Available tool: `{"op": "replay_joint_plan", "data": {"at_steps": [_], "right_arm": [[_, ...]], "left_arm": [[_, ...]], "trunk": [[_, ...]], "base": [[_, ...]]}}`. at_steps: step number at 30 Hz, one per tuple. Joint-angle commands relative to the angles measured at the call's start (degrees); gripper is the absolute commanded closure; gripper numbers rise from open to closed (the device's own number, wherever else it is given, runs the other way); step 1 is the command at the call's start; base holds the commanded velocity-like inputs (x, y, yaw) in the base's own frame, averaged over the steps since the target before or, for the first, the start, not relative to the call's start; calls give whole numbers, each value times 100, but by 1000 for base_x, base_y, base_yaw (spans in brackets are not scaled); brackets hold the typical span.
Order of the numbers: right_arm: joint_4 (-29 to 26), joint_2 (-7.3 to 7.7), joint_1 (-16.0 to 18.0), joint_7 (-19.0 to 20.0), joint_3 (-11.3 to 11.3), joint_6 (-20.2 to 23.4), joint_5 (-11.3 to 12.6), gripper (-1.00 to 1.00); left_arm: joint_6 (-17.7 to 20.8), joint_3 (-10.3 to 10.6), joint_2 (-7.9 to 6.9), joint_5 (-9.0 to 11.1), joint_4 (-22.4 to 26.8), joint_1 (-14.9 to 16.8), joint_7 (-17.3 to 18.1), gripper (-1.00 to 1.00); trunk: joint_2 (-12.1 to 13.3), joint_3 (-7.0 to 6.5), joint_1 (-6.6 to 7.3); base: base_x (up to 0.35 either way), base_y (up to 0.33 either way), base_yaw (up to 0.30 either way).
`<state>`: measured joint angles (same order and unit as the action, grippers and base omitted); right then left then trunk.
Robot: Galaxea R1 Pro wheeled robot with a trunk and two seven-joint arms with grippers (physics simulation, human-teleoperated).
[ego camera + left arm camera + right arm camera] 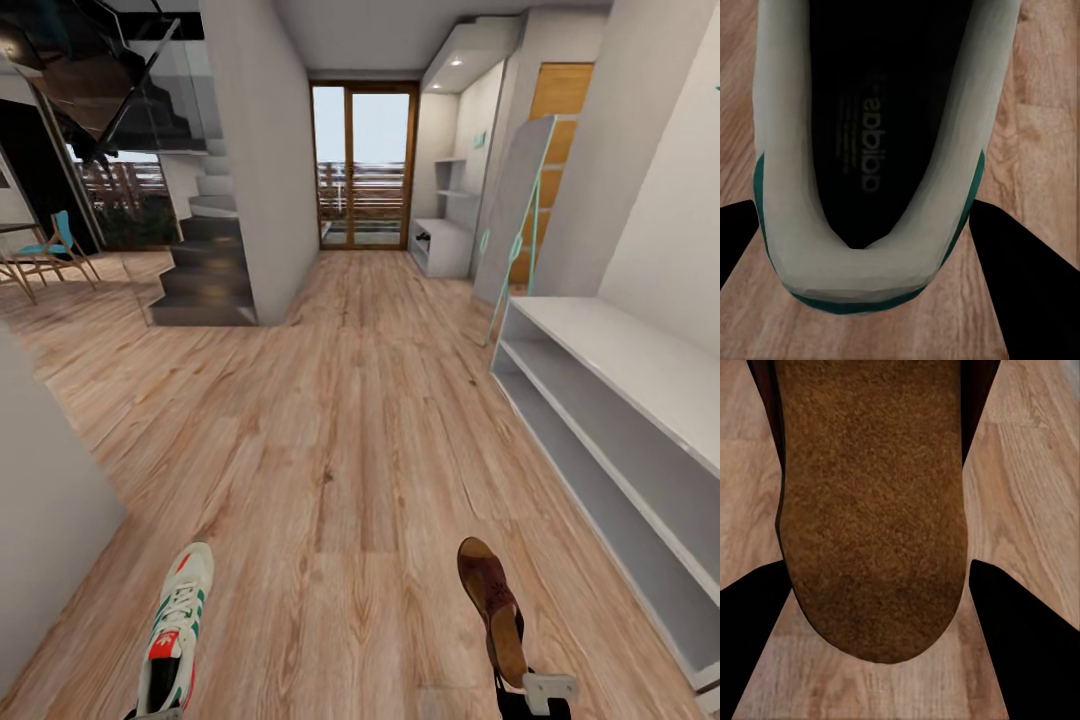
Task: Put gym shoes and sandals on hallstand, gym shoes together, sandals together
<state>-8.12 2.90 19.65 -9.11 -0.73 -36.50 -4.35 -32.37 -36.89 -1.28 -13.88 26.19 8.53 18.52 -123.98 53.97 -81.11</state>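
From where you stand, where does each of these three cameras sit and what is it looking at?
Head view: on the head, looking down the corridor floor, hallstand on the right.
Left wrist view: on the left arm, facing the gym shoe heel between dark fingers.
Right wrist view: facing the sandal insole.
The head view shares both shoes.

Both grippers' dark fingers [1020,285] [1027,637] are each gripping a shoe.

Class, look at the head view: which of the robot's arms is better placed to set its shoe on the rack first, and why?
Right, probably. Its sandal hangs on the side where the hallstand stands; the left gripper's gym shoe is across the corridor floor.
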Motion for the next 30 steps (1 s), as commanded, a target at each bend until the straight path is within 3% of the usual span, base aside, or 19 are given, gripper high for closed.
{"op": "replay_joint_plan", "data": {"at_steps": [1,16,30], "right_arm": [[3,0,4,-48,-7,-7,-48,100],[4,0,4,-55,-14,-7,-56,100],[9,0,4,-56,-15,-7,-57,100]], "left_arm": [[-24,-48,4,-47,0,7,29,100],[-24,-55,3,-27,0,6,29,100],[-24,-64,-4,-24,0,3,29,100]], "trunk": [[-2,5,-3],[-2,-4,-3],[-2,-86,-3]], "base": [[340,-122,0],[340,-115,1],[340,-11,2]]}}
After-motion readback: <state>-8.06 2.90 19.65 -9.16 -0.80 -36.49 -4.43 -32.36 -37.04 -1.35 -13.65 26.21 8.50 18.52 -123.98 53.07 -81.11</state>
